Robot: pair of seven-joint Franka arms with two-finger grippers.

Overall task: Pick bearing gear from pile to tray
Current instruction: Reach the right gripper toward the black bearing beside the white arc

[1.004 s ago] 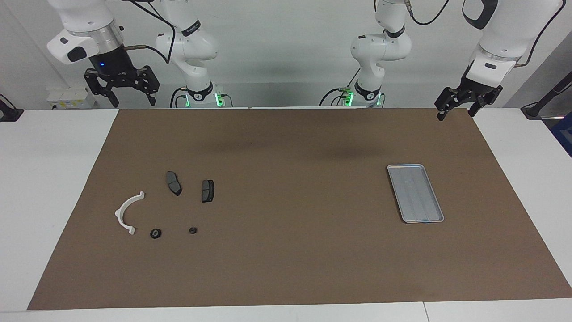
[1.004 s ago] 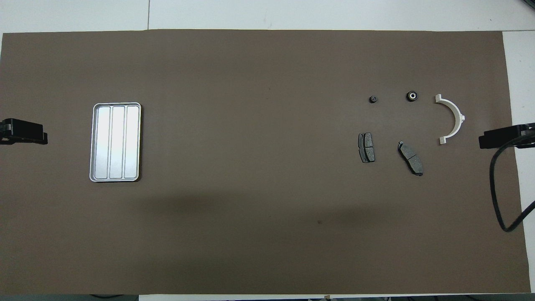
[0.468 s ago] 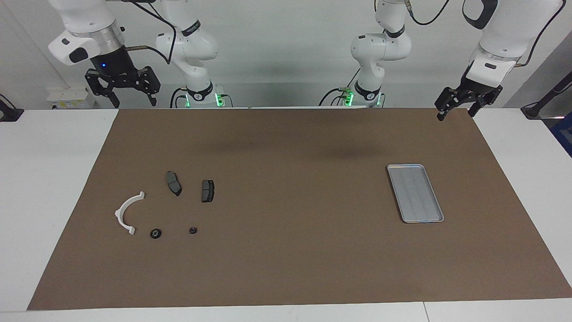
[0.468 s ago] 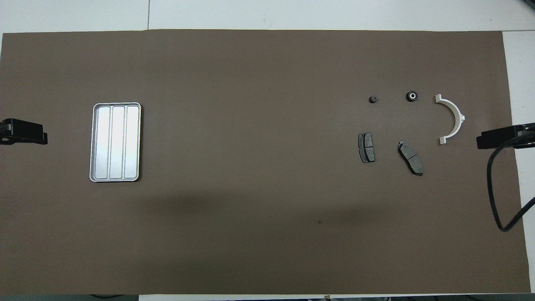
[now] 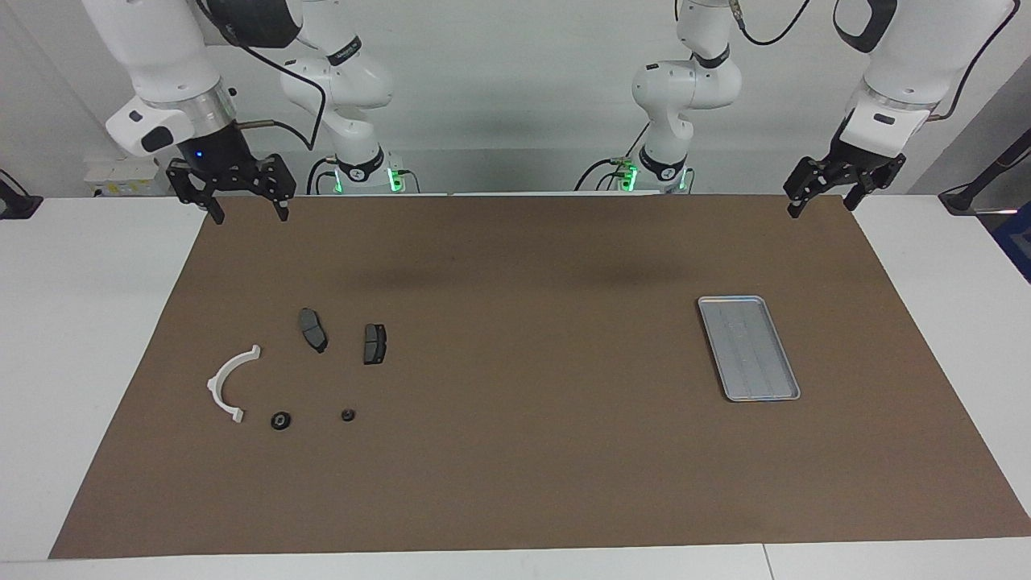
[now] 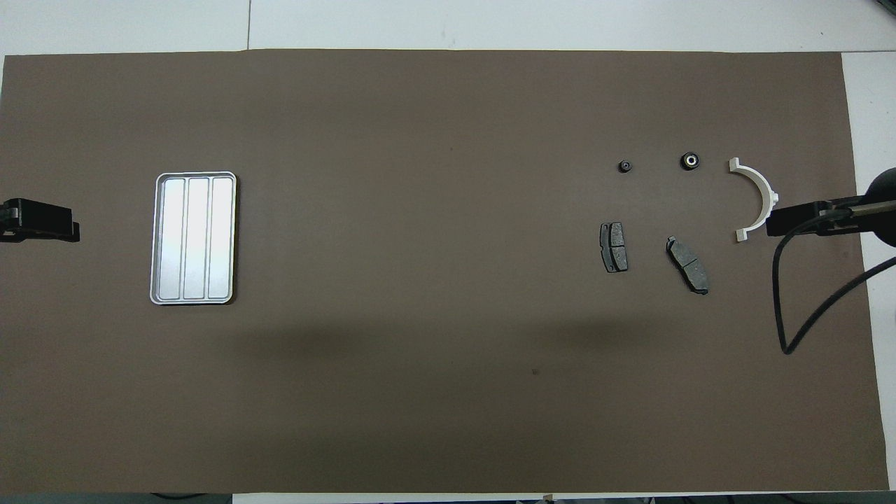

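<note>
a brown mat [image 5: 523,451] covers most of the white worktop [image 5: 80,322]. toward the right arm's end lies the pile, five loose parts in all, none touching another: one white curved arc [image 5: 228,383], two dark grey brake pads [image 5: 312,329] [image 5: 374,343] side by side and nearer to the robots, and two small black round pieces [image 5: 279,420] [image 5: 347,415] farther from the robots. the round piece [image 6: 690,161] just beside the arc's end shows a pale centre in the overhead view; the other one [image 6: 624,166] is smaller and sits apart from it. one silver tray [image 5: 748,347] with lengthwise ribs lies flat toward the left arm's end, well apart from the pile, with nothing in it.

there are two pincers, both raised and both holding nothing. the right pincer [image 5: 246,211] hangs over the middle of the mat's short side, at the right arm's end, its two fingers spread wide and pointing down. the left pincer [image 5: 821,203] hangs over the middle of the mat's short side at the left arm's end, fingers also spread.
</note>
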